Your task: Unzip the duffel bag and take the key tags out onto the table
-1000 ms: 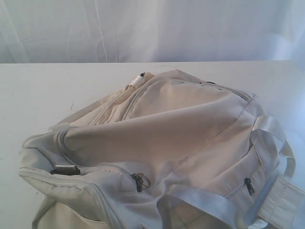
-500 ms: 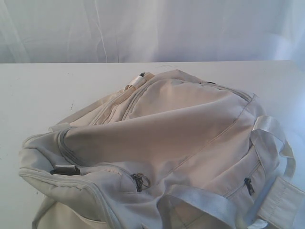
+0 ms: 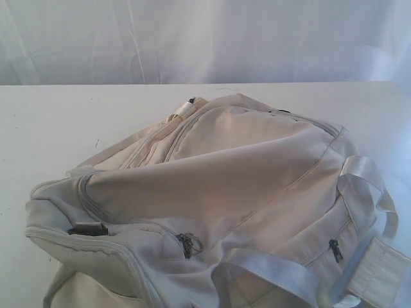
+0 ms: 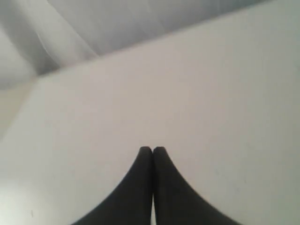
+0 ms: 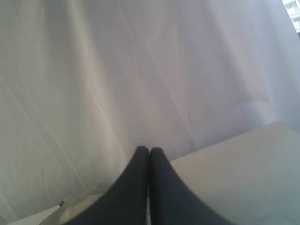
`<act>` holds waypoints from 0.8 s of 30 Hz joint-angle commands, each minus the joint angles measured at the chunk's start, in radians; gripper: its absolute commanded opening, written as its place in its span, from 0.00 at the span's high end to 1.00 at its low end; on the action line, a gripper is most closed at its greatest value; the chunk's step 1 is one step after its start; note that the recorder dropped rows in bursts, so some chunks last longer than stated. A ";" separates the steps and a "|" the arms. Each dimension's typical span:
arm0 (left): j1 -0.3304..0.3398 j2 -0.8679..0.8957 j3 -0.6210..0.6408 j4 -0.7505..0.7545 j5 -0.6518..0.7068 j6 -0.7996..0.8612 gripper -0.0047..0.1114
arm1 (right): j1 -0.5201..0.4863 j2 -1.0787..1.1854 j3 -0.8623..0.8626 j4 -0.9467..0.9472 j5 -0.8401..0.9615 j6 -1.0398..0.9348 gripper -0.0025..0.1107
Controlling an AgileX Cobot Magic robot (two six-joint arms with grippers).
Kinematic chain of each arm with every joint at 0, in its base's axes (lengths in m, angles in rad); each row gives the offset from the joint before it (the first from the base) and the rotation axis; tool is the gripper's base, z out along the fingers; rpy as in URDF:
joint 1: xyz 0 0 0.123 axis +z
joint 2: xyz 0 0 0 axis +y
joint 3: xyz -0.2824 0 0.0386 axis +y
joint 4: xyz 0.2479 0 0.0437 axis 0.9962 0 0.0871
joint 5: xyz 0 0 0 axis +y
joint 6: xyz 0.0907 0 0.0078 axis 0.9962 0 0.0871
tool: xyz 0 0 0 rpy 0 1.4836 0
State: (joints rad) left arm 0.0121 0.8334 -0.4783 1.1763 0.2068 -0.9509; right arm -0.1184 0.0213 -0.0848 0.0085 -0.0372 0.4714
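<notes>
The beige duffel bag (image 3: 225, 192) lies slumped on the white table (image 3: 51, 122), filling the near middle and right of the exterior view. Its grey zippers are closed, with pulls at the front (image 3: 185, 244) and right side (image 3: 334, 250). Pale webbing straps (image 3: 369, 176) hang off its right end. The key tags are hidden. Neither arm shows in the exterior view. My left gripper (image 4: 152, 149) is shut with nothing in it, over bare table (image 4: 211, 93). My right gripper (image 5: 149, 149) is shut and empty, pointing at the white curtain (image 5: 140, 70).
A white curtain (image 3: 205, 38) hangs behind the table's far edge. A strap buckle (image 3: 88, 228) sits at the bag's left end. In the right wrist view a sliver of the bag (image 5: 75, 201) lies beside the fingers.
</notes>
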 commanded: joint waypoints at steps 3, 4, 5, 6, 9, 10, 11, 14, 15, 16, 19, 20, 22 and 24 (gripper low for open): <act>-0.154 0.103 -0.221 -1.133 0.467 1.116 0.96 | 0.031 0.187 -0.209 -0.008 0.230 -0.073 0.98; -0.171 0.112 -0.260 -1.262 0.543 1.231 0.96 | 0.038 0.231 -0.254 -0.008 0.290 -0.102 0.98; -0.185 0.120 -0.302 -1.375 0.627 1.322 0.96 | 0.045 0.276 -0.298 -0.008 0.353 -0.133 0.98; -0.195 0.126 -0.337 -1.484 0.696 1.401 0.96 | 0.051 0.319 -0.341 -0.002 0.401 -0.160 0.98; -0.215 0.126 -0.387 -1.764 0.823 1.611 0.96 | 0.068 0.421 -0.436 0.021 0.545 -0.246 0.98; -0.225 0.126 -0.390 -1.864 0.857 1.699 0.96 | 0.072 0.451 -0.458 0.036 0.567 -0.274 0.98; -0.236 0.126 -0.390 -1.936 0.887 1.767 0.96 | 0.074 0.474 -0.474 0.049 0.574 -0.301 0.98; -0.297 0.126 -0.390 -1.977 0.893 1.830 0.96 | 0.080 0.517 -0.491 0.101 0.573 -0.352 0.98; -0.325 0.126 -0.390 -1.945 0.863 1.799 0.96 | 0.080 0.527 -0.493 0.117 0.573 -0.368 0.98; -0.356 0.126 -0.390 -1.907 0.825 1.763 0.96 | 0.080 0.533 -0.495 0.131 0.573 -0.389 0.98; -0.462 0.140 -0.402 -1.850 0.700 1.703 0.96 | 0.080 0.541 -0.495 0.178 0.573 -0.441 0.98; -0.492 0.153 -0.419 -1.830 0.674 1.693 0.96 | 0.080 0.541 -0.495 0.180 0.573 -0.449 0.98; -0.565 0.202 -0.474 -1.723 0.647 1.610 0.96 | 0.080 0.541 -0.495 0.178 0.571 -0.463 0.98; -0.626 0.263 -0.537 -1.548 0.688 1.477 0.96 | 0.080 0.541 -0.495 0.178 0.571 -0.487 0.98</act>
State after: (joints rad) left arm -0.5385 1.0309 -0.9506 -0.5366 0.8720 0.6678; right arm -0.0398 0.5602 -0.5732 0.1809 0.5395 0.0273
